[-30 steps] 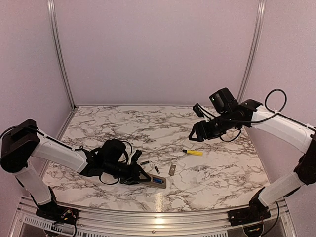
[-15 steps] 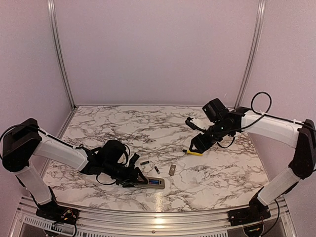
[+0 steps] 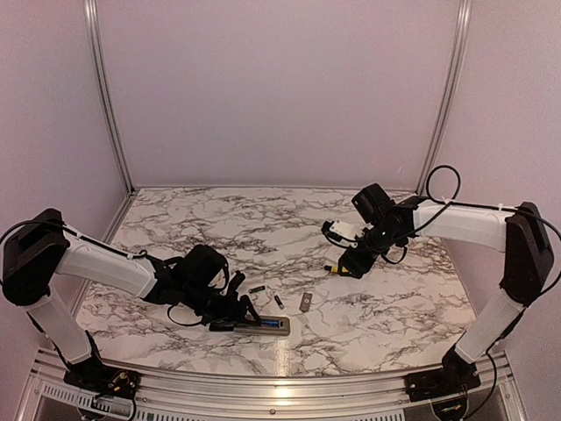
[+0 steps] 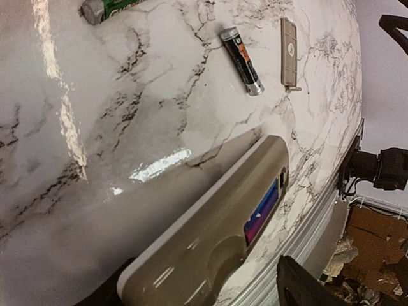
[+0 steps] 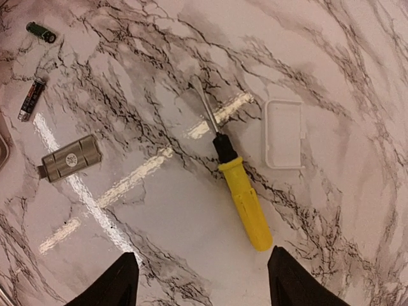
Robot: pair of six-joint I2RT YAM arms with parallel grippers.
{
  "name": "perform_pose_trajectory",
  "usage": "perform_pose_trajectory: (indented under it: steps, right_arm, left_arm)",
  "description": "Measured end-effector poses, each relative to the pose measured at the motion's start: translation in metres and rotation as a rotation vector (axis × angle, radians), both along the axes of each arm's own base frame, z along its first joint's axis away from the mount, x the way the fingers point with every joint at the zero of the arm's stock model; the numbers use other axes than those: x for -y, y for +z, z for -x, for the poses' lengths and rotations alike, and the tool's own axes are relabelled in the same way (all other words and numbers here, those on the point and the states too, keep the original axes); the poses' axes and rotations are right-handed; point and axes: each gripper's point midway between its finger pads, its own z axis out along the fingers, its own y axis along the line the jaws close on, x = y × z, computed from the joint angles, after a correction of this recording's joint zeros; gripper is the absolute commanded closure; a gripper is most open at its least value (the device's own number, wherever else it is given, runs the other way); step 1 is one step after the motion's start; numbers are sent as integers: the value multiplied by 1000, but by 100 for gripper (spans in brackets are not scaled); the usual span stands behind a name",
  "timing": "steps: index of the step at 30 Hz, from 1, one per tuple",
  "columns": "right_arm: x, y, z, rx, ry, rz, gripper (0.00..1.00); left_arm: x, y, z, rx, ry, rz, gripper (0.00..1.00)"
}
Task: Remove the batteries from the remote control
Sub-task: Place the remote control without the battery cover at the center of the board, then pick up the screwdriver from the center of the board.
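The beige remote control (image 4: pixel 210 245) lies flat near the table's front edge, one end between the jaws of my left gripper (image 4: pixel 204 294). The jaws stand open, and the right finger (image 4: pixel 307 287) is clear of the remote. Something blue and purple (image 4: pixel 261 217) shows in the remote's open slot. One of the batteries (image 4: pixel 242 60), black, lies loose beyond the remote, and a green-labelled one (image 4: pixel 105 7) lies farther off. In the top view they are the black battery (image 3: pixel 279 301) and the green battery (image 3: pixel 257 288). My right gripper (image 5: pixel 207 284) hangs open just above the table.
A yellow-handled screwdriver (image 5: pixel 242 197) lies just ahead of the right gripper. A small white plastic lid (image 5: pixel 284 132) lies beside its shaft. The flat grey cover plate (image 3: pixel 305 303) rests between the batteries and the screwdriver. The metal front rail (image 3: pixel 280 386) runs close to the remote.
My left gripper's jaws have spread apart and let go of the remote, which now lies flat. The right arm has swung down and left to hover over the screwdriver.
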Motion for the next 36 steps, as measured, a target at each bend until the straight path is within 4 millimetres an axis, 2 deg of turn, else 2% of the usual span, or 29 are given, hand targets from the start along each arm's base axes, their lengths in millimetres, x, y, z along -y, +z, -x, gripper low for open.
perform_pose_trajectory:
  steps: [9,17,22,30,36]
  right_arm:
    - [19,-30,-17,-20,7,69,35]
    - [26,-65,-20,-81,1,114,39]
    - [30,-74,-24,-93,-10,117,43]
    - [36,-76,-32,-91,-30,98,55]
    - [28,-76,-31,-103,-4,61,60]
  left_arm:
    - [-10,5,-5,49,-6,-58,1]
    - [-27,8,-14,87,25,-127,1]
    - [-35,20,-20,124,44,-135,1]
    - [-39,32,-27,156,56,-131,1]
    - [-37,37,-30,169,47,-129,2]
